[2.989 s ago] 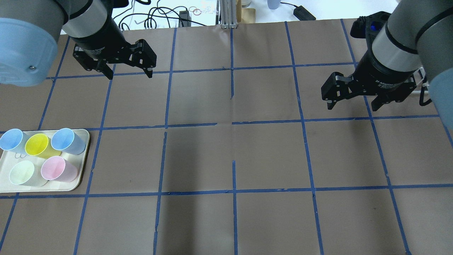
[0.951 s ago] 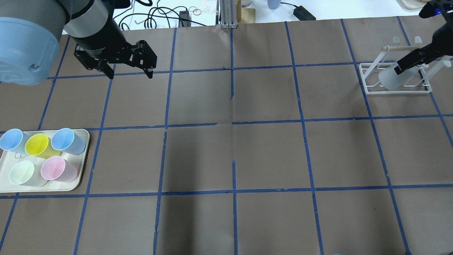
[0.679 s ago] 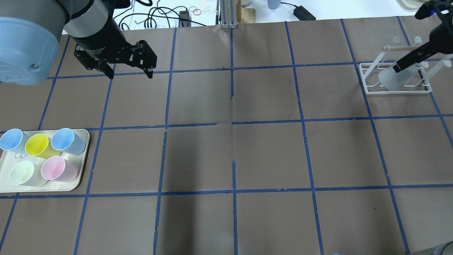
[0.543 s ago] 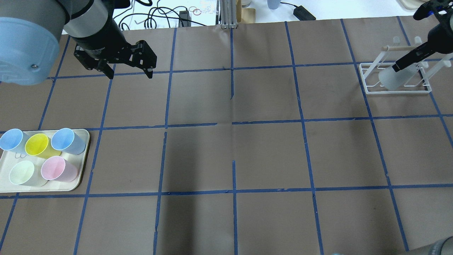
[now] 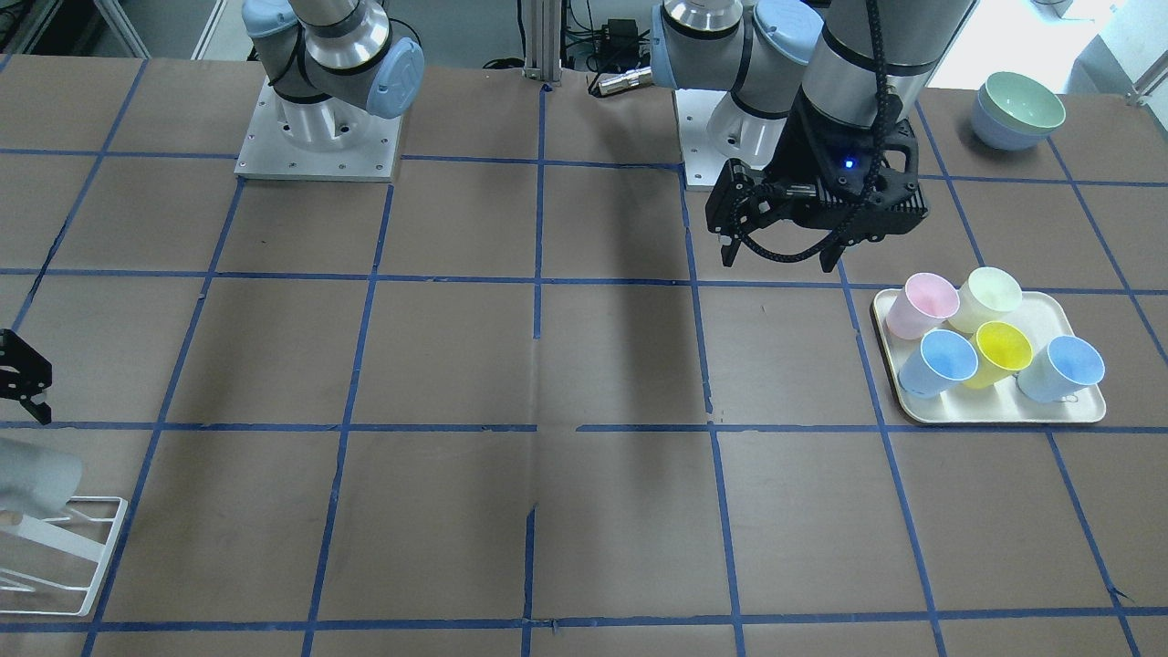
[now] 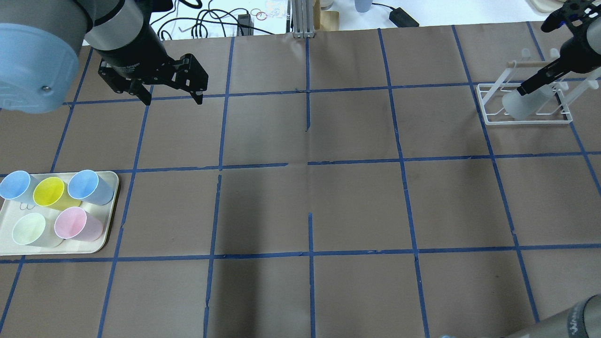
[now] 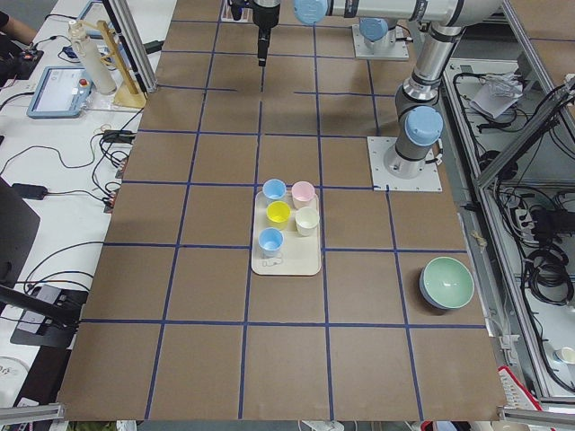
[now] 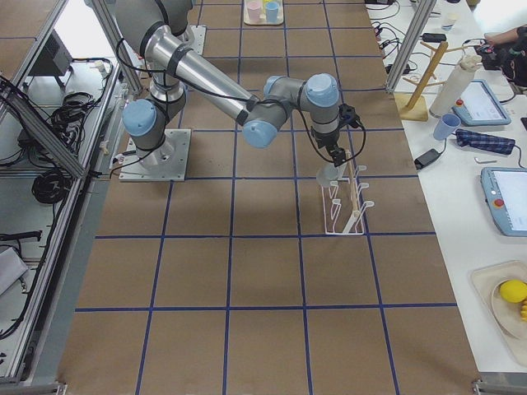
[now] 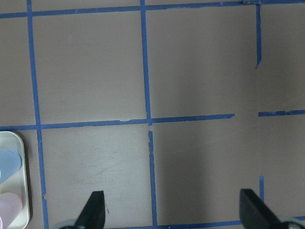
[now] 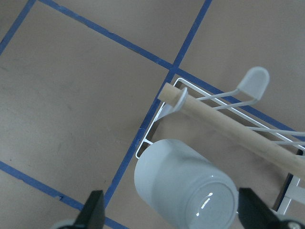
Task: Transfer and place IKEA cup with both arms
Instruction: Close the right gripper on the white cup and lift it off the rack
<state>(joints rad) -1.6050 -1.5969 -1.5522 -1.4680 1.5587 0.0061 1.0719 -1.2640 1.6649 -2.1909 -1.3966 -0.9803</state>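
Note:
The IKEA cup (image 6: 521, 104), pale grey, sits upside down and tilted in a white wire rack (image 6: 488, 117) at the table's back right. It also shows in the right wrist view (image 10: 186, 186) and at the front-facing view's left edge (image 5: 32, 474). My right gripper (image 6: 522, 90) hangs just above it, open, its fingers (image 10: 94, 210) wide on either side of the cup's base without touching it. My left gripper (image 6: 173, 100) is open and empty above bare table at the back left; it also shows in the front-facing view (image 5: 778, 263).
A cream tray (image 6: 109, 206) at the left edge holds two light-blue cups and a yellow, a pink and a pale green cup. The rack has a wooden bar (image 10: 228, 126) across its top. Stacked bowls (image 5: 1017, 109) stand behind the tray near the robot.
My right arm swung from the table's right middle out to the rack, uncovering the rack and cup, and in the last second drifted slightly over the cup. The left arm has not moved.

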